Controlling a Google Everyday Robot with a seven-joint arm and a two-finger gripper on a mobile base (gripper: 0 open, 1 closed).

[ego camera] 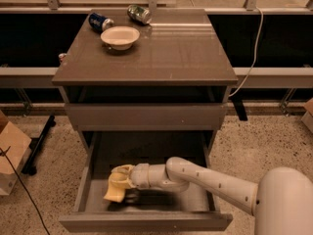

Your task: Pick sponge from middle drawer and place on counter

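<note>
**Yellow sponge gripped low in the open drawer**

Pale yellow and soft-edged, the sponge (115,192) is found inside the pulled-out middle drawer (146,151), towards its front left part. It is pinched at its upper end by the gripper (122,176), whose beige fingers (123,170) are closed on it, so that most of the sponge hangs tilted below them, close over the grey drawer floor. Whether its lower corner touches the floor cannot be told.

The gripper is carried by a white arm (205,180), which is reached in from the lower right, over the right side of the drawer. The rounded white body of the robot (286,204) is seen at the bottom right corner.

Above the open drawer, a shallower drawer front (146,115) is shut. The glossy grey-brown desk (181,53) is set on top of the cabinet. Near its back left corner a white bowl (120,36) is stood, with a blue can (100,21) lying just behind it to the left and a green can (139,13) lying behind it to the right.

A cardboard box (10,155) is placed on the speckled floor at the left, and a white cable (252,48) is hung down behind the right side of the cabinet.
</note>
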